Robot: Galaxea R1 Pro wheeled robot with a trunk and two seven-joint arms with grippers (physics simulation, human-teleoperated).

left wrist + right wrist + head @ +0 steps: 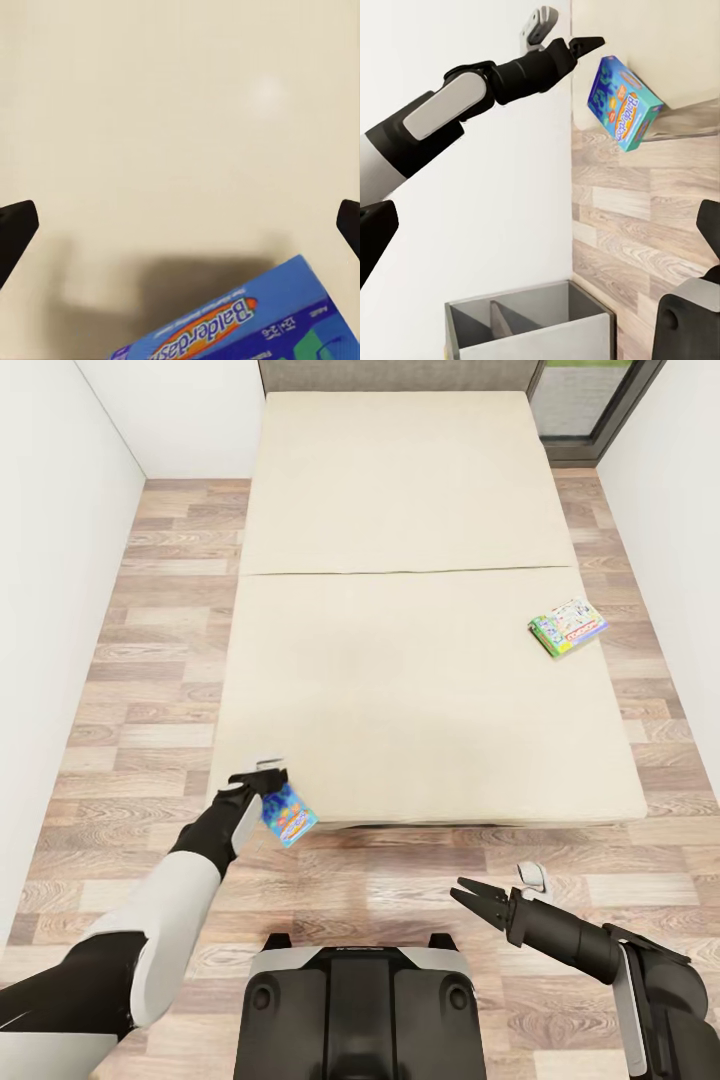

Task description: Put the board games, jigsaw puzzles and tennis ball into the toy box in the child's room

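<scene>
**A:** Where is the blue game box [291,816] sitting right now?

**B:** It is tilting at the near edge of the bed [400,690], partly hanging out over the wooden floor [150,690], just below the left gripper [268,775]. In the left wrist view both fingers are standing far apart at the sides, so that claw is released and is not clamping anything. I cannot tell whether a fingertip is brushing the box.

**A:** And the right gripper [472,892]?

**B:** It is hovering high over the floor with its jaws spread and nothing between them.

**A:** How is the box likely to handle?

**B:** I am judging it as light, stiff cardboard with a glossy, slippery cover. It is probably going to skid or tip off the edge if nudged. I would be taking it across its thin sides near the middle, pinching firmly enough to stop it swinging.

**A:** Is anything else waiting?

**B:** The green-edged game box [567,627] is lying flat near the bed's right edge, well apart from both arms. It is looking equally thin, so the fingers would need to close over an edge.
</scene>
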